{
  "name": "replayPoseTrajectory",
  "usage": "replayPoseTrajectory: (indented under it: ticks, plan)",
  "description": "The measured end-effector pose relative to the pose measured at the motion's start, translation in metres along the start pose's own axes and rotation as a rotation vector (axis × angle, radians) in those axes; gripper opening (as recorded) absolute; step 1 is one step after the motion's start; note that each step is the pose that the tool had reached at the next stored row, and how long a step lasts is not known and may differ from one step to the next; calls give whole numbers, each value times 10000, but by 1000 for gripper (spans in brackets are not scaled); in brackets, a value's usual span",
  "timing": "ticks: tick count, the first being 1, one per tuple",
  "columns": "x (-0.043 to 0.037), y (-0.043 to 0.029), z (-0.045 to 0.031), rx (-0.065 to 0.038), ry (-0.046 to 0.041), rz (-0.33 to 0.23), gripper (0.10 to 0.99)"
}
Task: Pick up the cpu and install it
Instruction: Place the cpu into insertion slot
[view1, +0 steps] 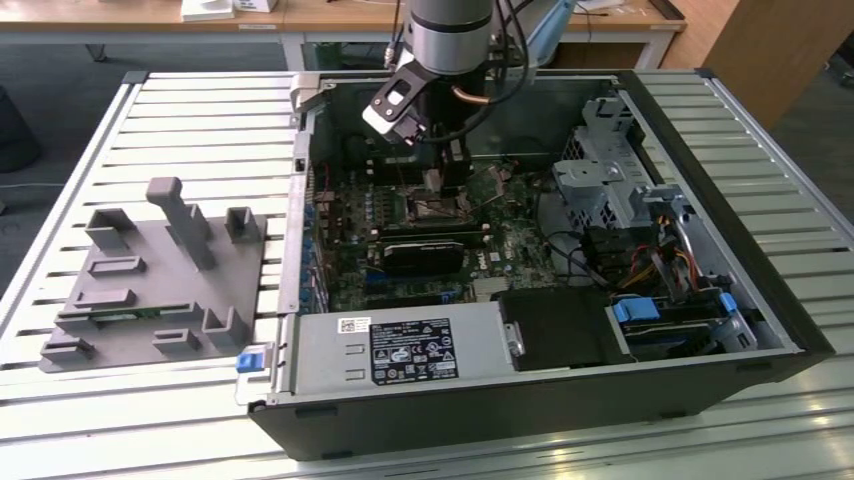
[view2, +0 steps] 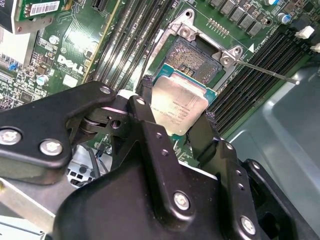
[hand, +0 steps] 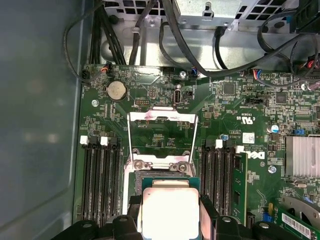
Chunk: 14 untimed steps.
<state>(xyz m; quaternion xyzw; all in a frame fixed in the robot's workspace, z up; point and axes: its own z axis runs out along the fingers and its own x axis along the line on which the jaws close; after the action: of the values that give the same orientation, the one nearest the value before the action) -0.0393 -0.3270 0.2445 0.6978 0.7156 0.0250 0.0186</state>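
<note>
Holding the cpu (view2: 182, 111) clamped, the gripper (view2: 176, 104) hangs over the open socket (view2: 192, 56) inside the computer case (view1: 534, 405).

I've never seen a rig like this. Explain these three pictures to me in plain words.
The grey column in the exterior view is a robot arm. It reaches down into an open computer case that lies on a slatted table. That picture comes from a camera standing off the arm. The two wrist views come from cameras riding on the arm, looking past its black jaws at the motherboard. The jaws are shut on the cpu, a flat silvery square chip, holding it by two edges over the open socket. Whether it touches cannot be told. Beside the case, on the exterior view's left, lies a grey tray with pegs.
</note>
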Motion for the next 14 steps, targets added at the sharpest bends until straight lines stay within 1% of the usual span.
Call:
replayPoseTrajectory:
  ticks: [7, 14]
  plan:
    - [0, -1, 26, -2, 3, 0, 541]
    - [5, -7, 108, -1, 2, 2, 541]
